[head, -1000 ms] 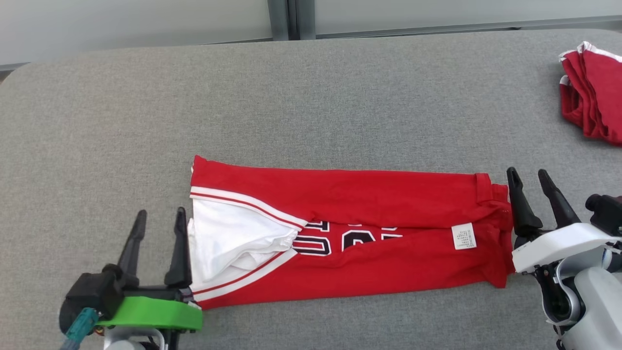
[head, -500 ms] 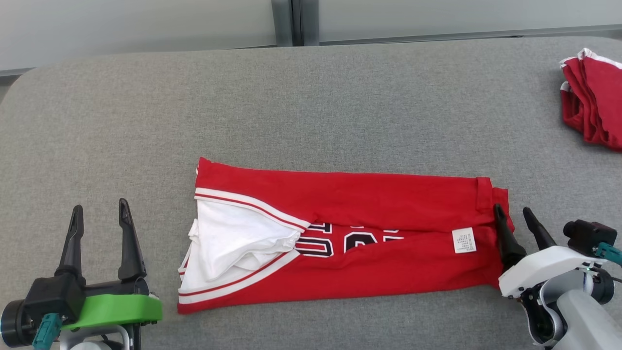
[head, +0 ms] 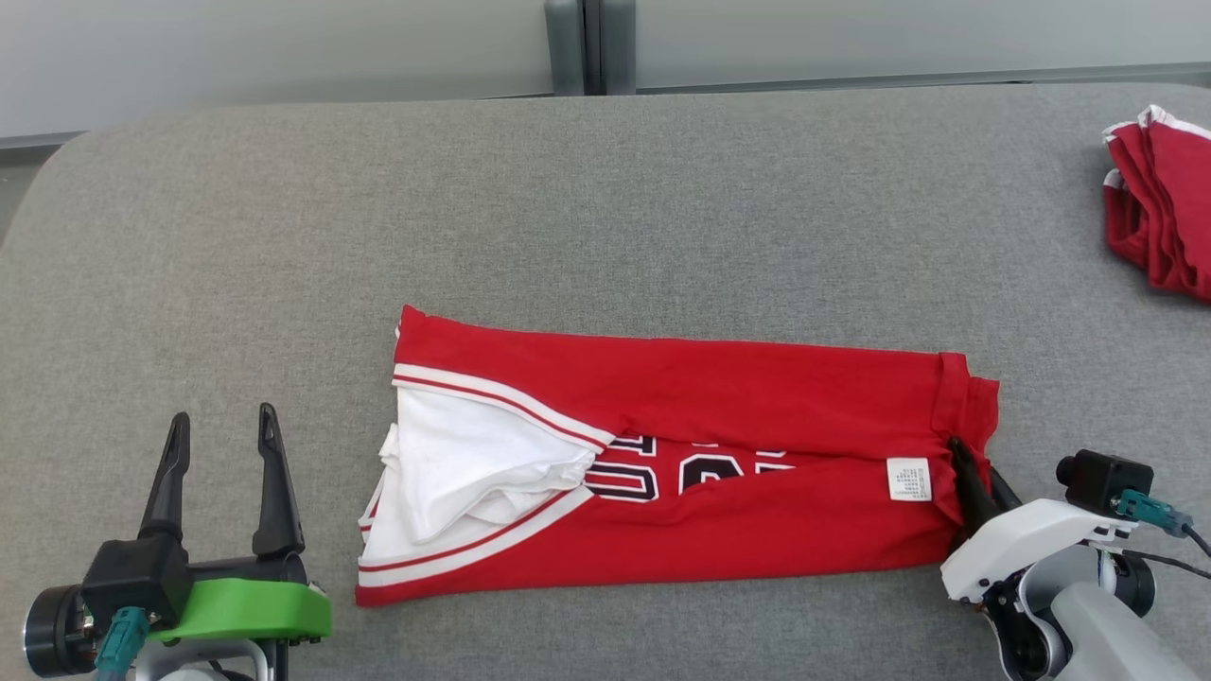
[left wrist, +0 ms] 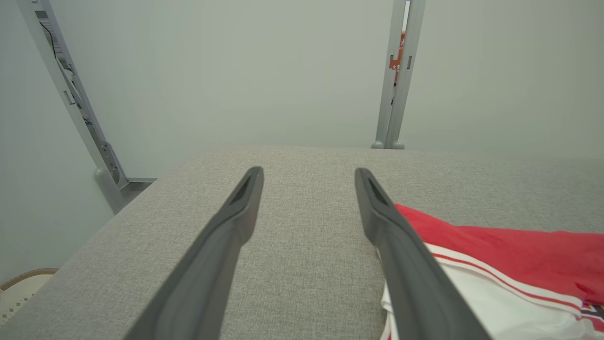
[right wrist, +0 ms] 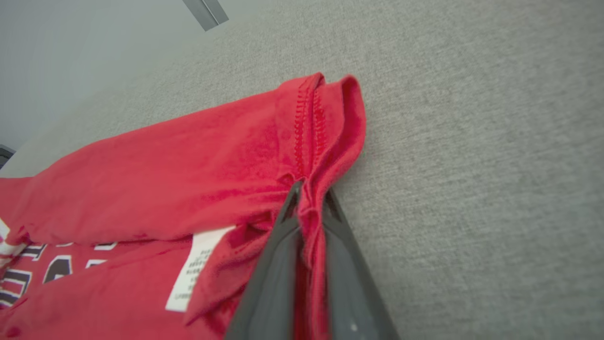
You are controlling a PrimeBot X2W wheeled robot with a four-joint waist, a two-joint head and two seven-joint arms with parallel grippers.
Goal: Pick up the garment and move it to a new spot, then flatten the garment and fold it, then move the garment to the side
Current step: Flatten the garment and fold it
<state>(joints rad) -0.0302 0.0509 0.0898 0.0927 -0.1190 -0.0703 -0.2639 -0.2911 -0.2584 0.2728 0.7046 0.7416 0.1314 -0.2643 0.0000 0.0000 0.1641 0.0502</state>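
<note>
Head view: soft red garment, folded into a long strip, lies mid-worktop on grey woven cloth. Right gripper pinches its bunched hem. Left gripper is spread and empty. The lettering is half hidden by the fold.

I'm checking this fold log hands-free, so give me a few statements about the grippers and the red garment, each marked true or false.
1. The right gripper is shut on a pinch of cloth at one end of the garment. True.
2. The left gripper is clamped on the garment's white-trimmed end. False: it is open beside that end, with only bare table between its fingers.
3. A white care label lies on the garment close to the right gripper. True.
4. A pile of red cloth sits at the left edge of the table. False: it lies at the far right edge, apart from the garment.
</note>
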